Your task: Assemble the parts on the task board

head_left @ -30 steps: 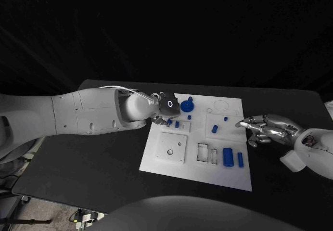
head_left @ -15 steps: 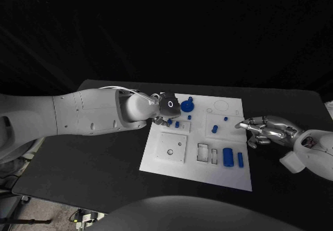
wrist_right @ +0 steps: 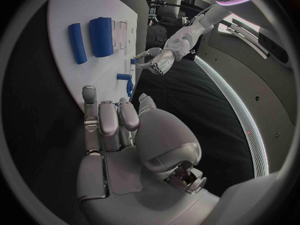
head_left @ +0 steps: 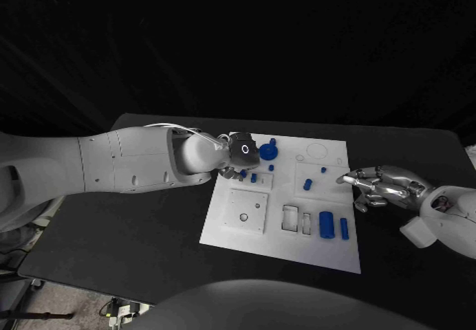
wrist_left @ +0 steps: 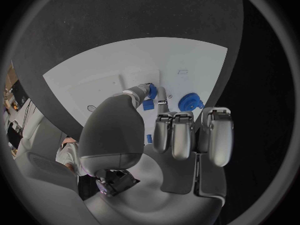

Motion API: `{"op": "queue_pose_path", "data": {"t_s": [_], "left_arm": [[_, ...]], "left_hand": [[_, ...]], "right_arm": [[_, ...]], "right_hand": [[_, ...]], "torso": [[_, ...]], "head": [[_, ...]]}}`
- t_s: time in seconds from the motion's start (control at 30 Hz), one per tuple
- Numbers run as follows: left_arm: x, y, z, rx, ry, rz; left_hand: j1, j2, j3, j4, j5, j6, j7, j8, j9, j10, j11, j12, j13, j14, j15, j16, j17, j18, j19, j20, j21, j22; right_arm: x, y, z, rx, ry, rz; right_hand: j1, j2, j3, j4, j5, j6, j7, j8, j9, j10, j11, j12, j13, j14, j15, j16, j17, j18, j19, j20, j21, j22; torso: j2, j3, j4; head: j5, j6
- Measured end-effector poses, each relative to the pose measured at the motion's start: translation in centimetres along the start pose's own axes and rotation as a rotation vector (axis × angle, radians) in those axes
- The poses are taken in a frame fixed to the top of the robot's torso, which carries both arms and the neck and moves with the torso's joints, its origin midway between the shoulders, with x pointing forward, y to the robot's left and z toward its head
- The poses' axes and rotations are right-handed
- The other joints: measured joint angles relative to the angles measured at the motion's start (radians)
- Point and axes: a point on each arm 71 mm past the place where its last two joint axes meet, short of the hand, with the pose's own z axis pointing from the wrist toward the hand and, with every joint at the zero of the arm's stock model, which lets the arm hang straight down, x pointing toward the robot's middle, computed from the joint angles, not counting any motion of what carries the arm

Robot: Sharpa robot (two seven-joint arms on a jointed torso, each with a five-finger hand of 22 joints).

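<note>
Fingers (wrist_left: 152, 91) of your left hand (head_left: 238, 159) pinch a small blue peg (wrist_left: 152, 90) at their tips, a little way above the flat white task board (head_left: 283, 237); the remaining fingers hang straight above the plate, and a blue gear-shaped part (wrist_left: 189, 103) sits just beside them. You will find that hand over the board's near-left upper region, close to the board's left edge, with bare black counter (head_left: 129, 227) lying open on that side. Your right hand (head_left: 385, 185) hovers at the board's right edge, its fingers (wrist_right: 100, 120) curled loosely together and holding nothing, their tips just over the rim of the plate. Between your two hands a few small blue pieces stand on the board. Near the right hand lie two blue cylinders side by side, a thick one (head_left: 327, 223) and a thinner one (head_left: 344, 228), and a short blue peg (head_left: 307, 183) stands nearer the board's centre. Smaller blue pieces dot the board's upper half; you cannot count them surely.
</note>
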Motion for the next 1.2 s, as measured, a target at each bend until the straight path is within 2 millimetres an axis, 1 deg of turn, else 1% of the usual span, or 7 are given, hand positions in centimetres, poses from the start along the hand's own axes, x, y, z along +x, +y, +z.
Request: {"op": "queue_pose_path", "data": {"t_s": [0.07, 0.3, 0.53, 0.67, 0.97, 1.1, 1.2], "left_arm": [[0.0, 0.0, 0.0, 0.001, 0.000, 0.000], [0.0, -0.1, 0.2, 0.002, 0.001, 0.001], [0.1, -0.1, 0.2, 0.005, 0.005, 0.001], [0.1, -0.2, 0.2, 0.009, 0.006, -0.003], [0.6, 0.1, -0.7, -0.013, 0.003, -0.045], [0.6, 0.5, -1.5, -0.068, -0.005, -0.122], [0.3, 1.0, -2.0, -0.127, -0.008, -0.209]], "left_hand": [[0.003, 0.014, 0.011, -0.002, -0.005, 0.000, 0.000, 0.006, 0.006, 0.000, 0.000, 0.000, 0.000, 0.000, 0.000, 0.000, 0.000, 0.000, 0.000, 0.000, -0.002, 0.000], [0.013, 0.029, 0.029, -0.016, -0.012, -0.007, 0.000, 0.016, 0.022, 0.000, 0.000, 0.000, 0.000, 0.000, 0.000, 0.000, 0.000, 0.000, -0.004, 0.004, -0.016, 0.000], [0.032, 0.047, 0.049, -0.058, -0.016, -0.008, 0.002, 0.036, 0.048, 0.004, 0.004, 0.000, 0.000, -0.003, 0.003, 0.000, 0.000, 0.000, 0.000, 0.007, -0.016, 0.000], [0.036, 0.053, 0.058, -0.078, -0.014, 0.009, 0.005, 0.050, 0.062, 0.004, 0.004, 0.000, 0.000, 0.000, 0.007, 0.000, 0.000, 0.000, 0.000, 0.007, -0.016, 0.000], [0.021, 0.074, 0.081, -0.086, -0.012, 0.036, 0.032, 0.082, 0.081, 0.000, 0.007, 0.000, 0.000, 0.000, 0.007, 0.000, 0.000, 0.000, 0.000, 0.007, -0.012, 0.000], [0.018, 0.076, 0.112, -0.090, 0.016, 0.045, 0.041, 0.082, 0.081, 0.000, 0.007, 0.000, 0.000, 0.000, 0.007, 0.000, 0.000, 0.000, 0.000, 0.007, 0.002, 0.000], [0.018, 0.076, 0.116, -0.091, 0.059, 0.052, 0.049, 0.082, 0.081, 0.000, 0.007, 0.000, 0.000, 0.000, 0.007, 0.000, 0.000, 0.000, 0.000, 0.007, 0.002, 0.000]], "right_arm": [[0.0, 0.0, 0.0, 0.000, 0.001, 0.001], [0.0, 0.0, 0.1, -0.001, 0.002, 0.006], [0.1, 0.0, 0.1, -0.001, 0.003, 0.010], [0.1, 0.0, 0.1, 0.000, 0.004, 0.011], [0.0, 0.0, 0.0, 0.002, 0.001, 0.014], [-0.1, -0.1, 0.0, 0.004, -0.001, 0.015], [-0.1, -0.1, 0.0, 0.005, -0.001, 0.015]], "right_hand": [[0.000, 0.000, 0.003, -0.003, 0.003, 0.000, 0.000, 0.000, 0.000, 0.000, 0.000, 0.000, -0.001, 0.000, 0.000, 0.000, 0.000, 0.000, 0.000, 0.000, 0.000, 0.000], [0.004, 0.004, 0.003, -0.003, 0.004, 0.000, 0.000, 0.000, 0.000, 0.000, 0.000, 0.000, -0.001, 0.000, 0.000, 0.000, 0.000, 0.000, 0.000, 0.000, 0.000, 0.000], [0.004, 0.004, 0.006, -0.006, 0.008, 0.000, 0.000, 0.000, -0.001, -0.004, -0.004, 0.000, -0.003, 0.000, 0.000, 0.000, 0.000, 0.000, 0.000, 0.000, 0.000, 0.000], [0.004, 0.004, 0.006, -0.006, 0.008, 0.000, 0.000, 0.000, -0.001, -0.004, -0.004, 0.000, -0.003, 0.000, 0.000, 0.000, 0.000, 0.000, 0.000, 0.000, 0.000, 0.000], [0.004, 0.004, 0.006, -0.006, 0.008, 0.000, 0.000, 0.000, -0.001, -0.004, -0.004, 0.000, -0.004, 0.000, 0.000, 0.000, 0.000, 0.000, 0.000, 0.000, 0.000, 0.000], [0.008, 0.000, 0.008, -0.008, 0.008, 0.000, 0.000, 0.000, -0.001, -0.009, 0.002, 0.000, -0.008, 0.000, 0.000, 0.000, -0.003, 0.000, -0.004, 0.004, 0.000, 0.000], [0.008, 0.000, 0.008, -0.008, 0.012, 0.000, 0.000, 0.000, -0.002, -0.012, -0.002, 0.000, -0.009, 0.000, 0.000, 0.000, -0.003, 0.000, -0.004, 0.004, 0.000, 0.000]], "torso": [[0.000, 0.0000, 0.0000], [0.000, -0.0001, 0.0000], [0.000, -0.0002, -0.0002], [0.000, -0.0001, 0.0001], [-0.001, -0.0001, 0.0006], [-0.001, 0.0000, 0.0010], [-0.001, 0.0000, 0.0011]], "head": [[0.000, 0.000], [-0.001, 0.000], [0.000, 0.000], [0.000, 0.000], [-0.004, 0.000], [-0.007, 0.000], [-0.008, 0.000]]}}
